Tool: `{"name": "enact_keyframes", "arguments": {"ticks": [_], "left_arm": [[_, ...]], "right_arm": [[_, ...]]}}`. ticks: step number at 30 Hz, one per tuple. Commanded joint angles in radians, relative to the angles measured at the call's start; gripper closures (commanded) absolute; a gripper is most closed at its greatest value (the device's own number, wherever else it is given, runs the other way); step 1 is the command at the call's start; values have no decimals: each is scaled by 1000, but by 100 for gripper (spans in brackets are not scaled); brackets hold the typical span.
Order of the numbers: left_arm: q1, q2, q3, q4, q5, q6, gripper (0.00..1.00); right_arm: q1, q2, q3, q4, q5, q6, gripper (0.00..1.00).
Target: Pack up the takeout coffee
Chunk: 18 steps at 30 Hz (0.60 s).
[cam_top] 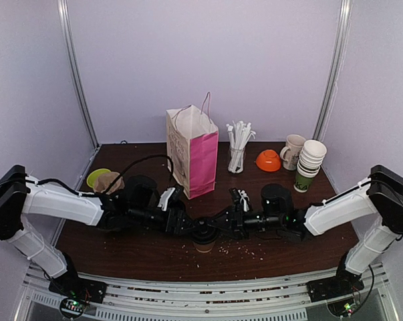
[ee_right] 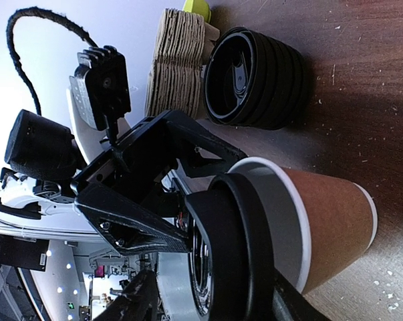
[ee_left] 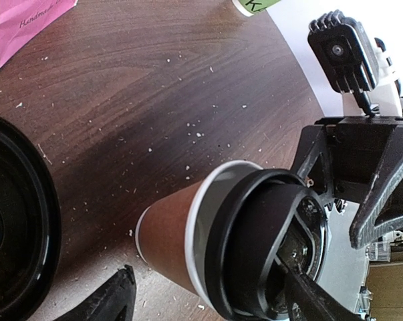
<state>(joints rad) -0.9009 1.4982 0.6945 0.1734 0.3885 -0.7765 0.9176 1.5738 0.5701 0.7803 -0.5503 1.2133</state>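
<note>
- Takeout coffee (cam_top: 204, 238) is standing upright on the dark wood surface (cam_top: 121, 249), near the front edge and midway between the two arms.
- Cup is showing a brown paper wall and a white rim. Its black dome lid (ee_right: 229, 257) is sitting askew on top, with a strip of rim showing bare along one side.
- Left pincer (cam_top: 186, 224) is reaching in from the left at lid height. In the left wrist view its fingers (ee_left: 111, 304) are standing spread with the cup between them, and the lower-left finger is showing a gap from the cup wall. It is not clamping anything that I can see.
- Right pincer (cam_top: 226, 225) is reaching in from the right, facing the left one across the cup. In the right wrist view its fingers (ee_right: 138, 301) are also standing apart, straddling the lid. One is lying close against the lid edge, but contact cannot be told.
- Pink-and-white paper bag (cam_top: 194, 157) is standing open behind the cup, well apart from it.
- Straws (cam_top: 238, 137) are standing in a clear holder right of the bag; an orange bowl (cam_top: 269, 160), a beige mug (cam_top: 292, 150) and a stack of paper cups (cam_top: 310, 162) are sitting further right.
- Black lids (ee_right: 254, 80) are lying stacked behind the left arm, with cardboard trays (ee_right: 178, 67) just beyond them.
- Pale crumbs (ee_left: 200, 134) are lying scattered over the wood around the cup.
</note>
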Motion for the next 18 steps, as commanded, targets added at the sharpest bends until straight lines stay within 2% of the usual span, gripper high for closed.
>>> {"name": "enact_keyframes", "arguments": {"ticks": [1, 9, 18], "left_arm": [[-8, 33, 21, -57, -39, 37, 21], [-13, 63, 41, -84, -54, 54, 22], [-17, 79, 46, -86, -52, 60, 22]], "right_arm": [[-9, -47, 37, -180, 38, -83, 45], [-9, -83, 95, -375, 66, -161, 43], [-11, -123, 124, -497, 94, -211, 41]]}}
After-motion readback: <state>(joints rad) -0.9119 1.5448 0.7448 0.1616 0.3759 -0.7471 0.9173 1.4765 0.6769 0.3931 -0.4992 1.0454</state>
